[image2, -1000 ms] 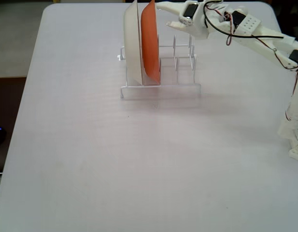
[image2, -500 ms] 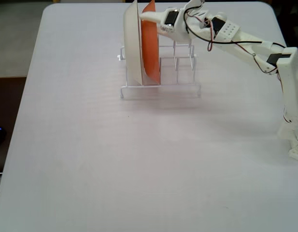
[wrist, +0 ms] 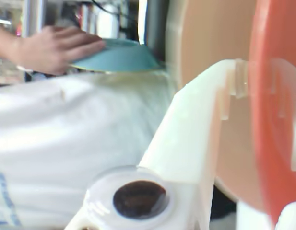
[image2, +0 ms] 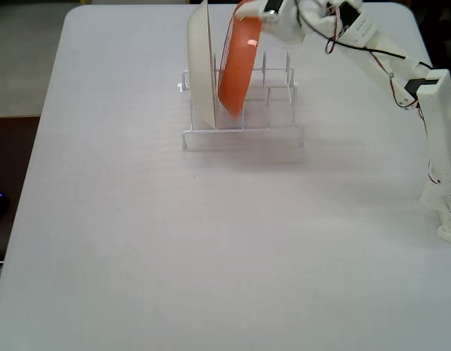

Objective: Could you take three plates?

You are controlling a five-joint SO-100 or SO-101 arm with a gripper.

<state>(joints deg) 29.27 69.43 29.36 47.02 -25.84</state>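
Note:
The orange plate [image2: 238,66] stands tilted on edge in the white wire rack [image2: 243,135], right of the cream-white plate [image2: 199,66]. My gripper [image2: 256,13] is shut on the orange plate's upper rim. In the wrist view the orange plate [wrist: 275,120] fills the right side between my fingers [wrist: 195,124], with my gripper [wrist: 255,81] around its rim and the cream-white plate [wrist: 210,43] behind it. The light blue plate [wrist: 120,56] shows only in the wrist view, held by a person's hand [wrist: 52,48] at the table's far edge. The yellow plate is out of view.
My arm [image2: 430,110] reaches in from the right side of the white table [image2: 174,256]. The rack has free slots to the right of the orange plate.

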